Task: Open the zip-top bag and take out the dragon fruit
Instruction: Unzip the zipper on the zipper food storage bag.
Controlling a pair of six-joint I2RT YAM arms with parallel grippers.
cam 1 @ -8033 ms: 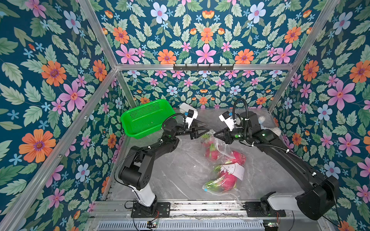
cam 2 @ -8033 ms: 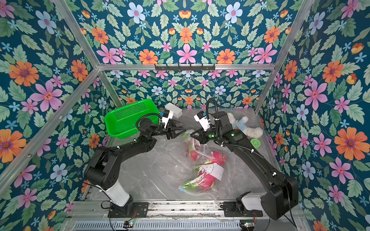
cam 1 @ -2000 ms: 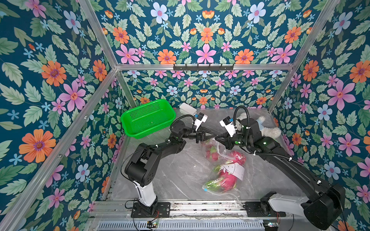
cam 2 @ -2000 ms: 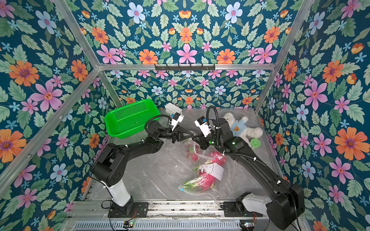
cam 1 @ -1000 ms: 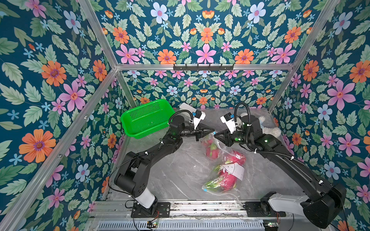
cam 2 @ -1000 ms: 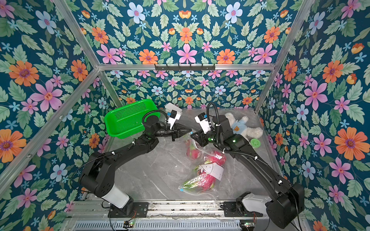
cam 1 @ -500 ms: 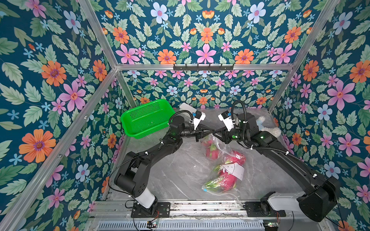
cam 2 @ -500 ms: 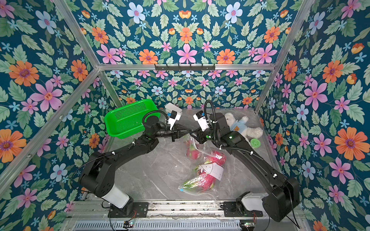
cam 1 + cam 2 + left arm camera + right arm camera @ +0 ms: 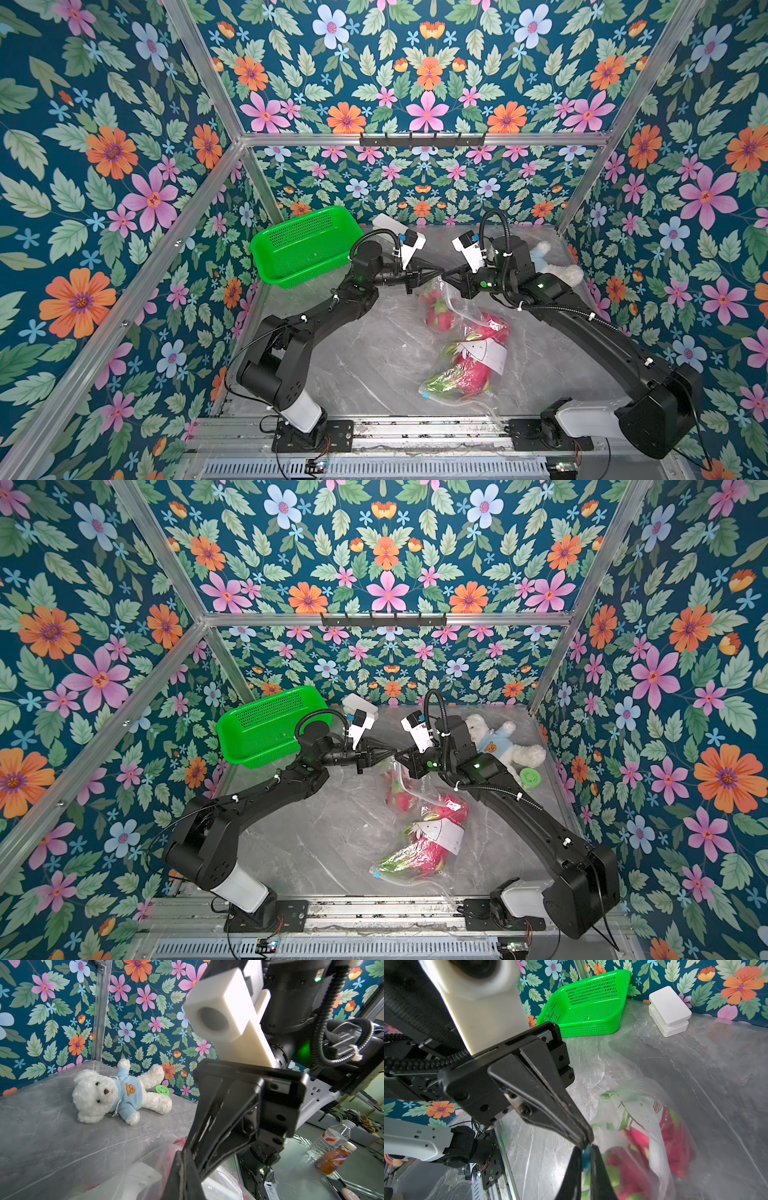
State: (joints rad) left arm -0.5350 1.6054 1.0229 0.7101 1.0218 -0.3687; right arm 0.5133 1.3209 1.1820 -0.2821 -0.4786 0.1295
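Both top views look down on everything; close, opposed wrist views share the bag [image 9: 643, 1101].

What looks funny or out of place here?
The teddy lies flopped over in the far corner, an odd guest here. The green basket just sits flat on the table. Nothing looks spilled or broken.

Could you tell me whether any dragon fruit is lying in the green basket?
No, the right wrist view shows the green basket with no fruit in it, while the dragon fruit sit inside the zip-top bag.
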